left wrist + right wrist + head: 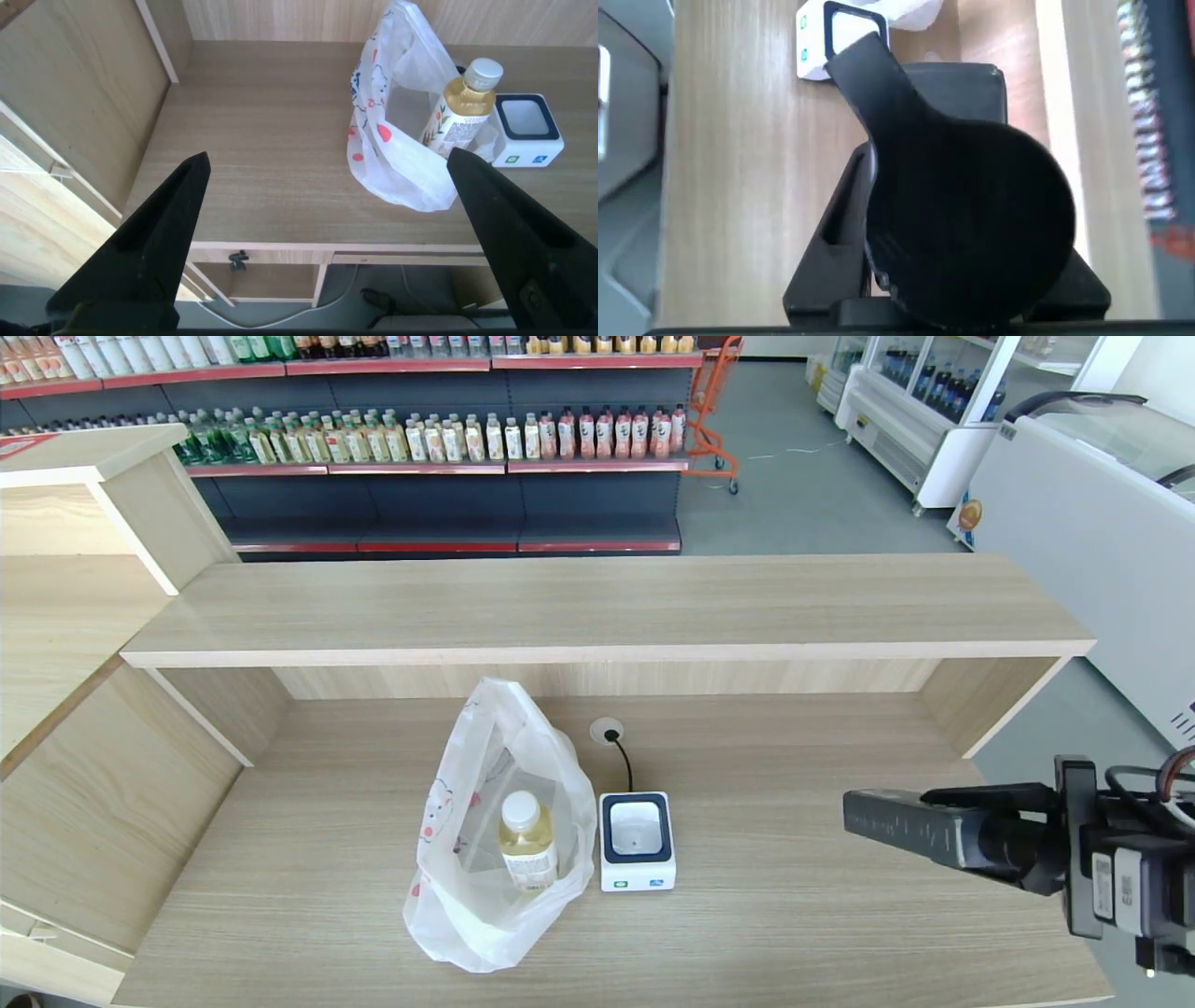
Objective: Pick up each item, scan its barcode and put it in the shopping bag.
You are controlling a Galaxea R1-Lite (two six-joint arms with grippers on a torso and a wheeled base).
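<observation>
A white plastic shopping bag [467, 905] [392, 159] stands open on the wooden counter [794, 915]. Inside it a bottle [527, 840] [462, 107] of yellowish drink with a white cap stands upright. Just right of the bag lies the white barcode scanner [637, 840] [528, 126] [836, 28], its window facing up. My right gripper [854, 817] [850, 56] hovers over the counter's right end, pointing toward the scanner and well apart from it. My left gripper [329, 159] is open and empty, above the counter's near edge, left of the bag.
A raised wooden ledge [607, 607] runs along the counter's back, with side walls at left [121, 812] and right [980, 709]. The scanner's cable [624, 761] runs to a hole behind it. Store shelves of bottles [429, 439] and a white freezer [1092, 523] stand beyond.
</observation>
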